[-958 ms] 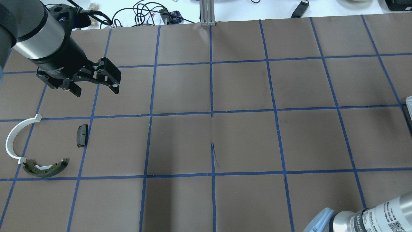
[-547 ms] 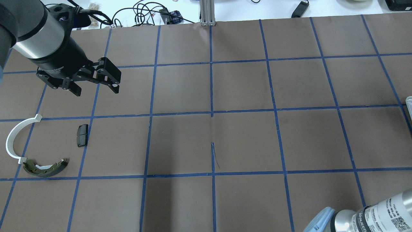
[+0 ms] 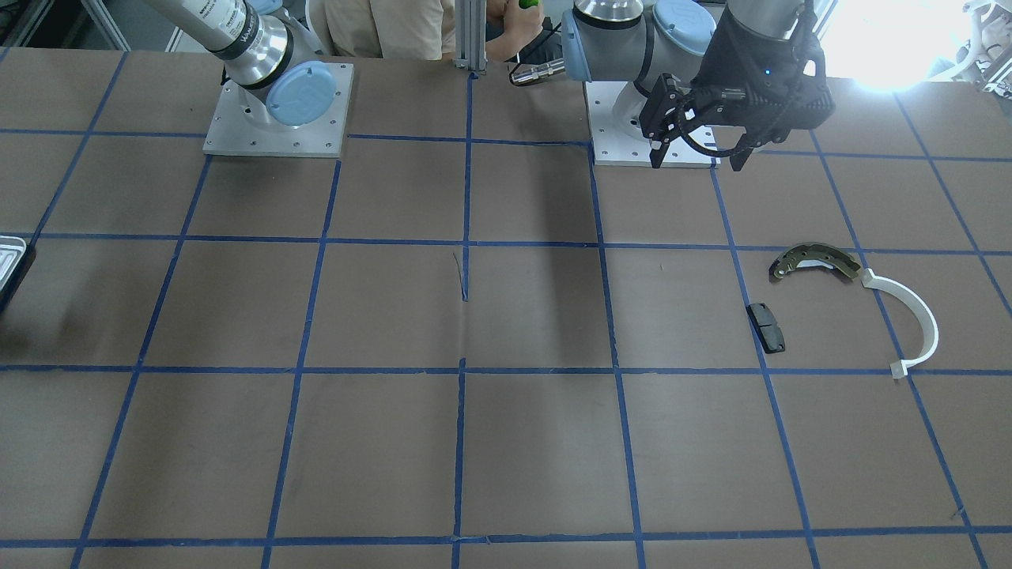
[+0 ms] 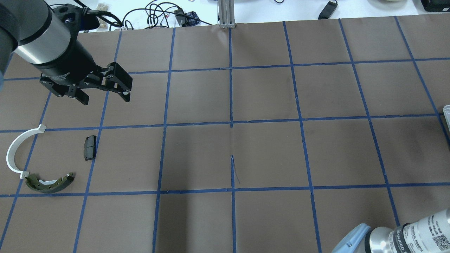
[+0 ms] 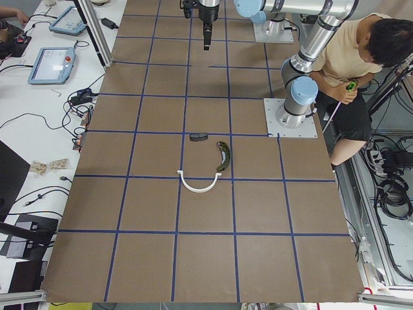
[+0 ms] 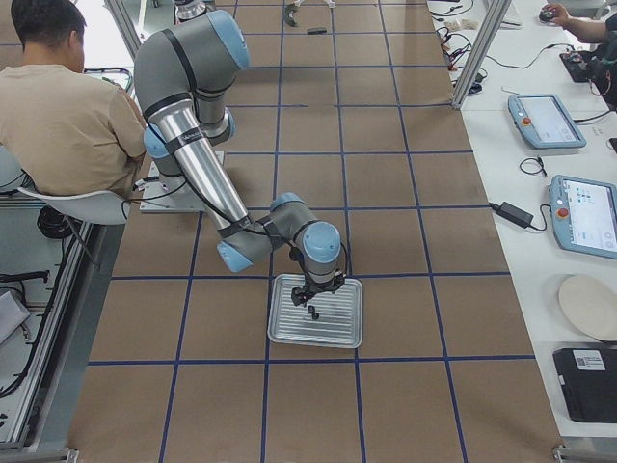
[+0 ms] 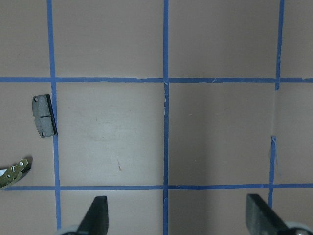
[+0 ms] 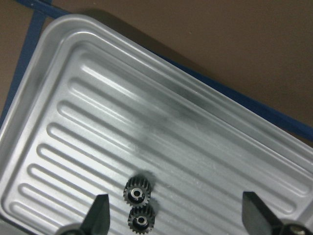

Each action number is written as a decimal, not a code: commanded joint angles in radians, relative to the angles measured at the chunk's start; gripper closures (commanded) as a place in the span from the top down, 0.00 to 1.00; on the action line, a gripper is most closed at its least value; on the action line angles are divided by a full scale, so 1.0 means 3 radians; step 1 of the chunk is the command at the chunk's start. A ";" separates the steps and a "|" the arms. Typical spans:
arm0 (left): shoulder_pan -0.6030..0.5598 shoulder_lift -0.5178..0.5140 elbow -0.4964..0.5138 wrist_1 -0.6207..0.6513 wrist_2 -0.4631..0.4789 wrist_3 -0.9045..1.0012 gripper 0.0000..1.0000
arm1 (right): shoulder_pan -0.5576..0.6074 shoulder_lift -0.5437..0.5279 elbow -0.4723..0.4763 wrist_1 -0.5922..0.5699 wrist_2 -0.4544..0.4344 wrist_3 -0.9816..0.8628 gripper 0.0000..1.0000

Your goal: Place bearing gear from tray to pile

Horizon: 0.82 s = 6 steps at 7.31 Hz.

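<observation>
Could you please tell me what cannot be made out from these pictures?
Ridged silver tray: cut off by the overhead view's right edge; only a corner shows.
Right gripper: outside the overhead view; its wrist camera shows only fingertips.
Two small black toothed gears: in the exterior right view, too small to tell from the gripper above them.

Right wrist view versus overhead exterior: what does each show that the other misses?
Only the right wrist view: two black gears close together on the tray, with the right gripper open over them. Only the overhead: the left gripper, open, plus the white strip, black pad and brake shoe. Both: the tray, a mere sliver at the overhead's right edge, and the blue-taped table.
</observation>
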 commanded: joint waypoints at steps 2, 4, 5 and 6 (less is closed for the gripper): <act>0.0000 0.0000 0.0000 0.0000 0.0000 0.0000 1.00 | -0.0071 0.0021 0.0064 -0.0149 0.0043 -0.0040 0.91; 0.0000 0.0000 0.0000 0.0000 0.0000 0.0000 1.00 | -0.0133 0.0042 0.0054 -0.0149 0.0049 -0.0040 0.86; 0.0000 0.0000 0.0000 0.0000 0.0000 0.0000 1.00 | -0.0133 0.0067 0.0069 -0.0149 0.0054 -0.0040 0.85; 0.0000 0.0000 0.0000 0.0000 0.0000 0.0000 1.00 | -0.0138 0.0082 0.0069 -0.0129 0.0054 -0.0035 0.85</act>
